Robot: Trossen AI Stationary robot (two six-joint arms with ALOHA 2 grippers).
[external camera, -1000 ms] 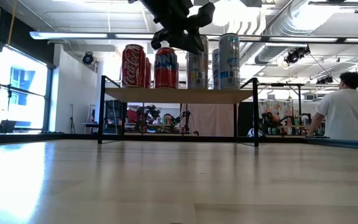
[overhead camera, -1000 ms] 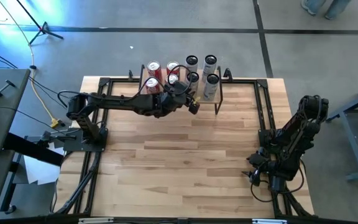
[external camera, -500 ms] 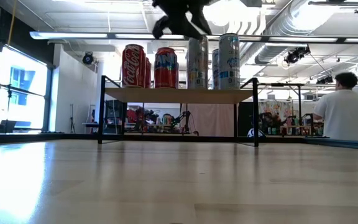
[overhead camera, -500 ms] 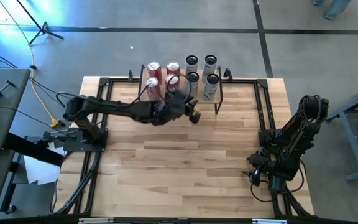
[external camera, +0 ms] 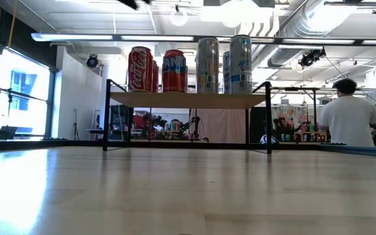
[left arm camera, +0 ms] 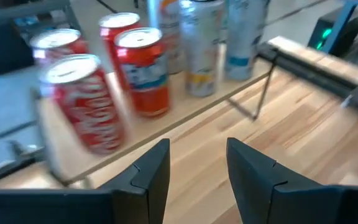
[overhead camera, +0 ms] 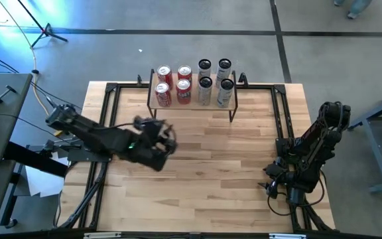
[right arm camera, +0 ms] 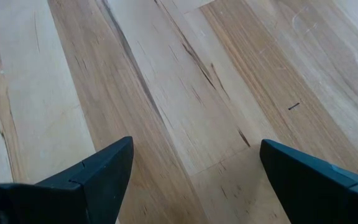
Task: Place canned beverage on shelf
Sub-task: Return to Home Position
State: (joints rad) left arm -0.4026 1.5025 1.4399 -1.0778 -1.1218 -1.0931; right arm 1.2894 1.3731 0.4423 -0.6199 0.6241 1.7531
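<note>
The left gripper [overhead camera: 169, 141] hangs over the left part of the table [overhead camera: 211, 179], its two fingers [left arm camera: 149, 177] spread apart with nothing between them. Ahead of its fingertips, across an open strip of bare boards, stands the shelf [external camera: 188, 100], well apart from the gripper and close to the table's far edge. On the shelf's plank eight cans stand upright in two rows of four. Farthest toward the gripper's left are the red cans [overhead camera: 162, 89], next to them the red and white cans [overhead camera: 184, 87], and then four slim pale cans [overhead camera: 226, 86] out to the other end. The left wrist picture is smeared, so their labels cannot be read there. The thin black legs [external camera: 268, 117] leave the space under the plank open. The gripper seems to hang high, since the low view shows only a dark scrap at its top edge. A black rail frame [overhead camera: 280, 119] runs along the table's sides. The right gripper [right arm camera: 194, 168] waits folded at the right edge, fingers wide apart over bare pale planks. Past the shelf the room has ducts and strip lights overhead, and a person [external camera: 348, 121] in a white shirt stands with their back turned.
</note>
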